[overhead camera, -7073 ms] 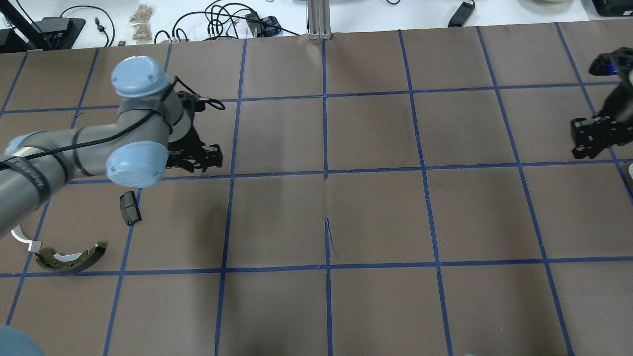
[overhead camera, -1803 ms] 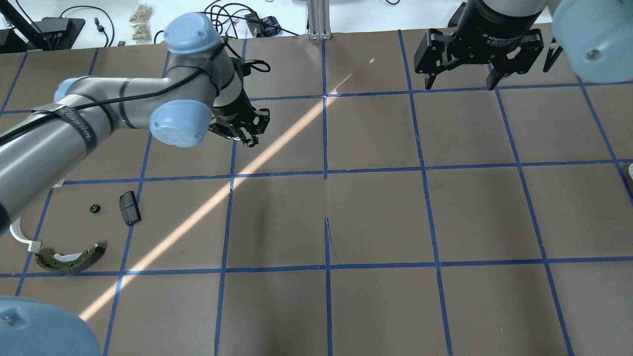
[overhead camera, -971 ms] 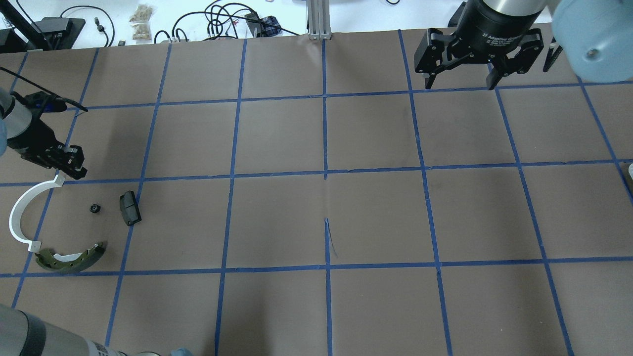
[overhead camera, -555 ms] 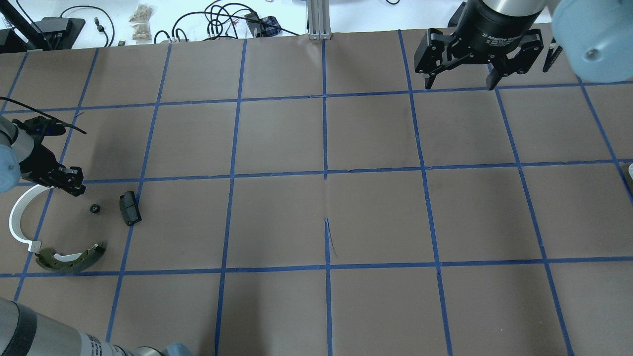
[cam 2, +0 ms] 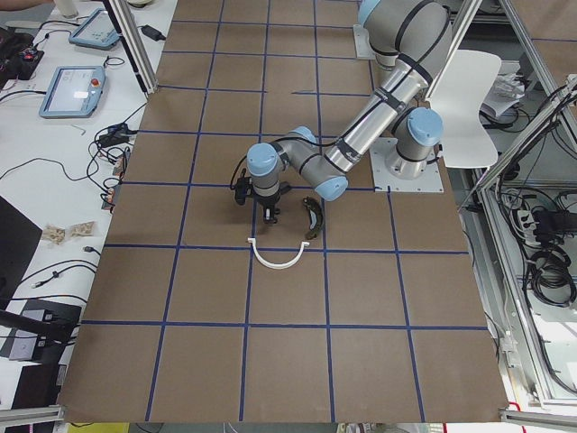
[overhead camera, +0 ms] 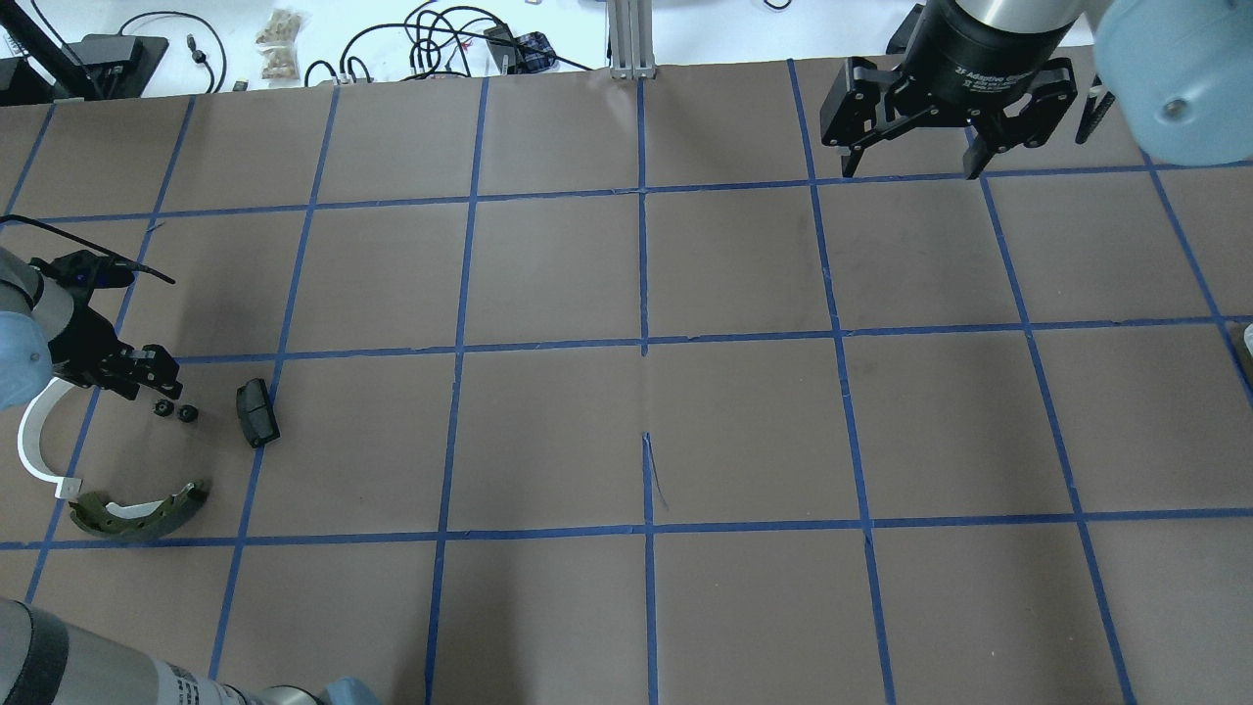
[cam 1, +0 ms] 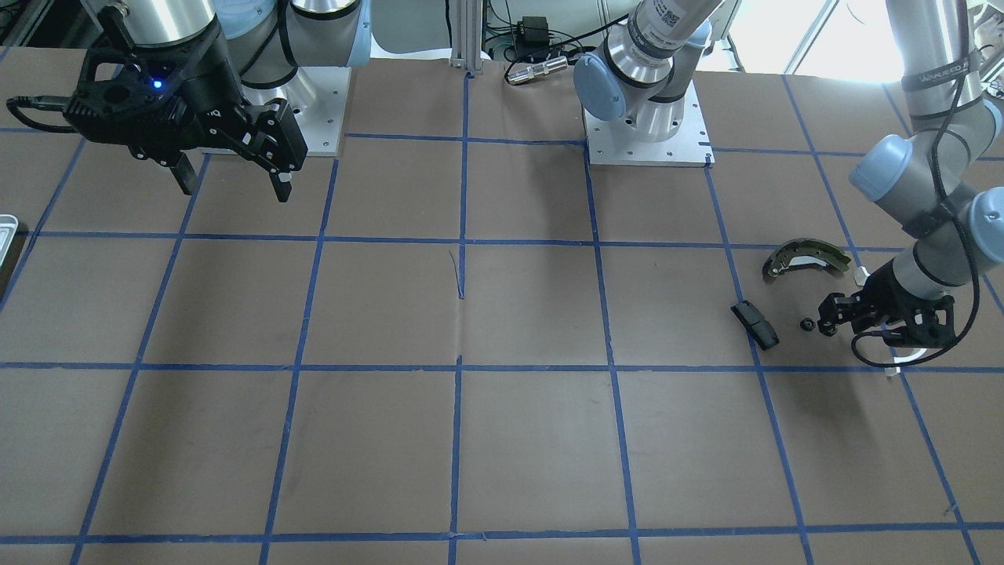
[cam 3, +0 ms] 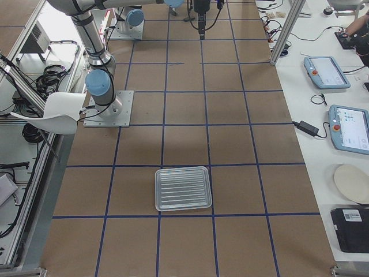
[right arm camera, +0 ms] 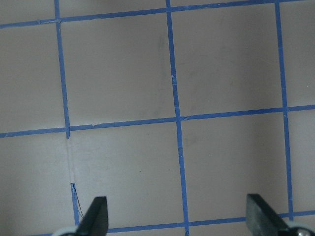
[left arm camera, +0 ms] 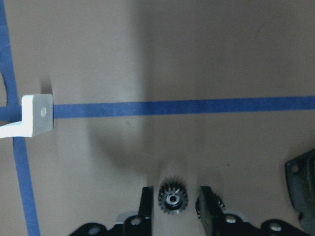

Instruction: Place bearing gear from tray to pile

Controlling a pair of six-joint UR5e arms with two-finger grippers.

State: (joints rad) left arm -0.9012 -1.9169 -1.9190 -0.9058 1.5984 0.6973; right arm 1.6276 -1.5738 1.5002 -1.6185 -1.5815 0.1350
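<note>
A small black bearing gear (left arm camera: 172, 199) lies between the fingertips of my left gripper (left arm camera: 176, 202), with a gap on each side, so the jaws stand open. In the overhead view this gear (overhead camera: 162, 408) sits just below the left gripper (overhead camera: 155, 392), beside a second gear (overhead camera: 186, 413). The pile around them holds a black block (overhead camera: 256, 411), a white plastic arc (overhead camera: 34, 441) and an olive brake shoe (overhead camera: 137, 514). The silvery tray (cam 3: 183, 188) lies far off at the other end of the table. My right gripper (overhead camera: 915, 162) hangs open and empty there.
Brown table paper with a blue tape grid. The white arc's end (left arm camera: 37, 114) lies left of the left gripper, and the block's corner (left arm camera: 302, 191) is to its right. Cables and tablets lie beyond the table's far edge.
My left gripper has moved down toward the pile. A second gear now lies on the table at its fingertips, next to the first. The right arm has moved up and its gripper has opened.
</note>
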